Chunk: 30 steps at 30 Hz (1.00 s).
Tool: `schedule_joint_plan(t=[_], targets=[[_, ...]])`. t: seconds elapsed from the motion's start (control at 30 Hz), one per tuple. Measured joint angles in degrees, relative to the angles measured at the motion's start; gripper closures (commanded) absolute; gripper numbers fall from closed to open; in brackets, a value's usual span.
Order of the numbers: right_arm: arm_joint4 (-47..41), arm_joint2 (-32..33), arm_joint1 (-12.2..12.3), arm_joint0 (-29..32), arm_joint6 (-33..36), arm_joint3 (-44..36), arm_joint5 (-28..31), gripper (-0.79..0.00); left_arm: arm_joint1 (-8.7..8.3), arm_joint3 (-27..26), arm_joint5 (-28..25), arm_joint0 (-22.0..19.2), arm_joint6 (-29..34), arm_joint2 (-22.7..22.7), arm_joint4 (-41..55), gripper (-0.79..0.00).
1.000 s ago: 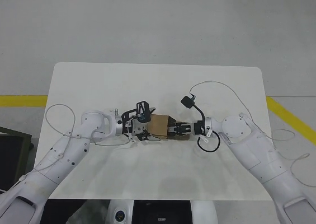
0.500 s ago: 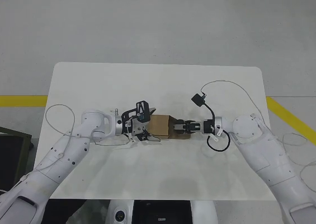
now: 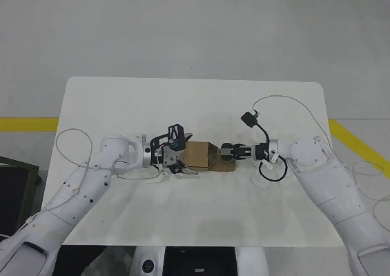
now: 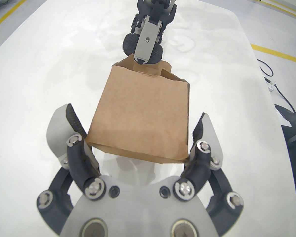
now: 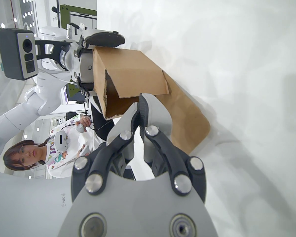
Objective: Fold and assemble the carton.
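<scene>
Top view: the brown carton (image 3: 196, 154) is held up above the white table (image 3: 181, 103), between the two grippers. The left gripper (image 3: 179, 160) is at one end of it and the right gripper (image 3: 225, 150) at the other, where a flap (image 3: 223, 164) lies out flat just beside the right fingertips.

Left wrist view: the left gripper (image 4: 135, 115) has its jaws spread to the width of the carton (image 4: 143, 109), and its fingers (image 4: 71, 122) press on the two near corners, so the box is clamped between them. The carton runs straight out from between the jaws, with a closed panel facing the camera. Beyond the far end, the right gripper (image 4: 141, 60) points back toward these jaws. Its fingers are pressed together and its tip touches the edge of the carton's open far end.

Right wrist view: the right gripper (image 5: 139, 99) has its jaws closed on each other, and nothing can be seen between them. The open mouth of the carton (image 5: 128, 70) is directly ahead of the tips, which meet the edge of a short side flap (image 5: 128, 87). A long flap (image 5: 187, 114) sticks out above the table beside the jaws. At the carton's far end, one dark finger (image 5: 104, 39) of the left gripper lies along an outer face of the box.
</scene>
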<state>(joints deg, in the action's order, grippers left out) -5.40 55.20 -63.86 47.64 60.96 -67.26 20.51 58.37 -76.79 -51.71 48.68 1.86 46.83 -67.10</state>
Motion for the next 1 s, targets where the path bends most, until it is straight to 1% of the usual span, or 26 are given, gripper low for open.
schedule_joint_plan(t=[0.17,0.37,0.67,1.0], targets=[[-1.03,-2.42,-1.02,-2.35,1.37,2.47,1.42,0.0,0.15,0.18,-0.24,0.12,0.12,0.3,-0.15,-0.785],[-2.1,-3.67,-1.53,-2.94,2.83,3.04,1.39,0.0,0.32,0.21,-0.52,0.25,0.31,0.6,-0.46,-0.785],[-3.23,-5.52,-2.5,-2.56,0.66,2.93,1.96,0.0,0.58,0.2,-0.67,0.48,0.51,1.04,-0.83,-0.785],[-4.02,-8.01,-3.96,-3.26,-1.27,4.69,3.17,0.0,0.8,0.09,-0.94,0.73,0.66,1.52,-1.52,-0.785]])
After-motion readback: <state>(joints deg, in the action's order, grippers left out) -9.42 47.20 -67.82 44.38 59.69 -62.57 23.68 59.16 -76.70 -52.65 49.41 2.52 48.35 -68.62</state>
